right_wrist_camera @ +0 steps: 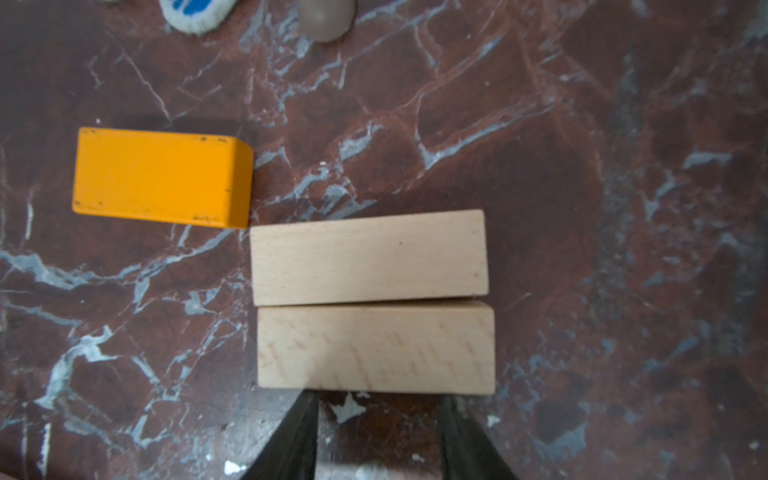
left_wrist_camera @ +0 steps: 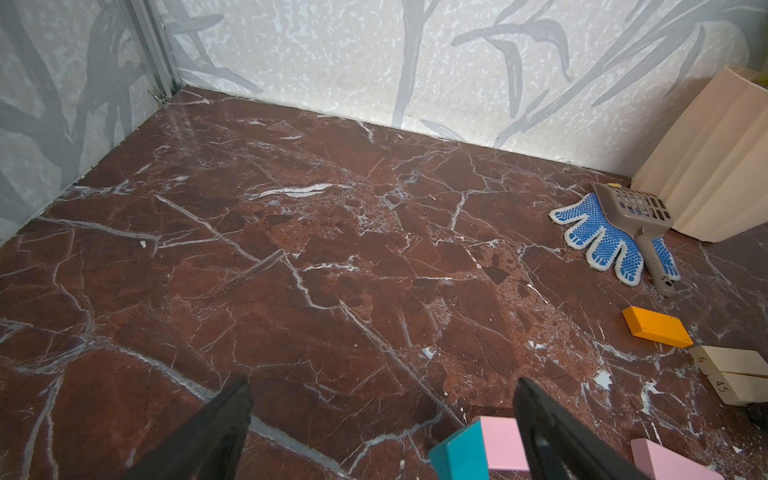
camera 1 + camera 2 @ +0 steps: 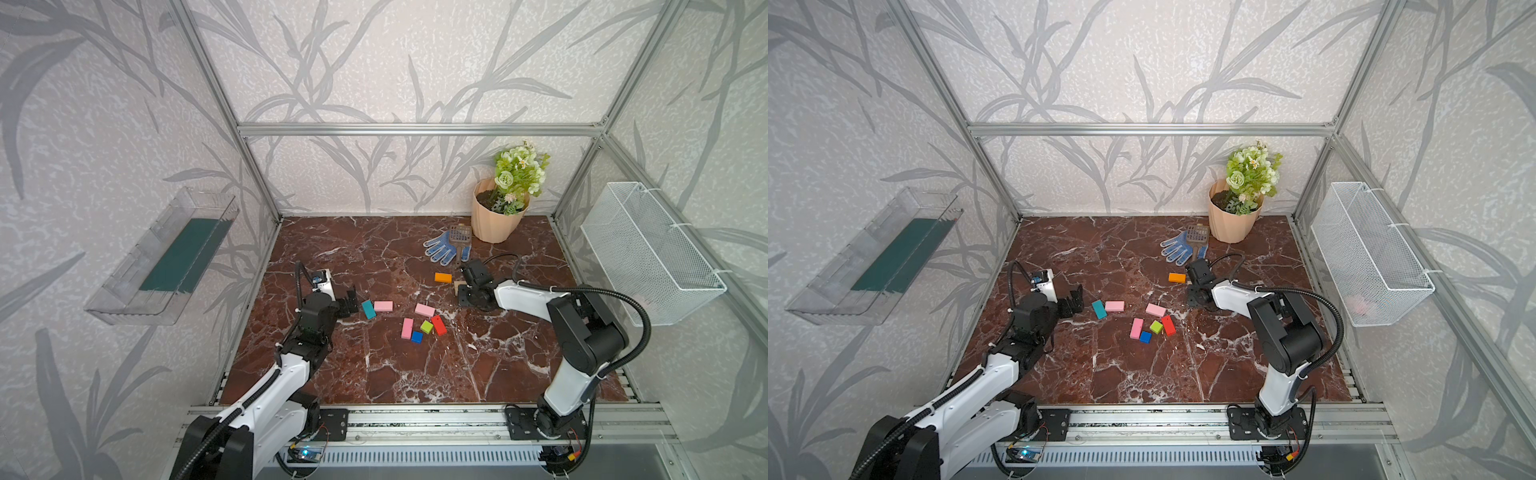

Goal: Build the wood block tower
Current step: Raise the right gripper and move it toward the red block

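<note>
The tabletop (image 3: 374,374) is mostly bare marble. A flowerpot (image 3: 496,220) is set in its far right corner, and a blue dotted glove (image 3: 446,247) with a grey scoop (image 3: 459,237) laid on it is seen just in front of the pot.

No tower has been raised yet. Two tan blocks are laid flat, touching along their long sides, and are judged to be its base. The right gripper (image 1: 376,409) is pointed down beside them with its jaws parted and nothing caught between. The near tan block (image 1: 376,347) is found just ahead of the fingertips, its long axis running along the line between the jaws. The far tan block (image 1: 368,257) is pressed against it.

An orange block (image 1: 158,176) lies just beside that pair and could be knocked. The left gripper (image 2: 380,395) is spread fully and is empty. The teal block (image 3: 368,309) and a pink block (image 3: 383,306) are nearest to it. The other loose blocks are scattered between the arms, so either arm is judged able to fetch the next layer.
</note>
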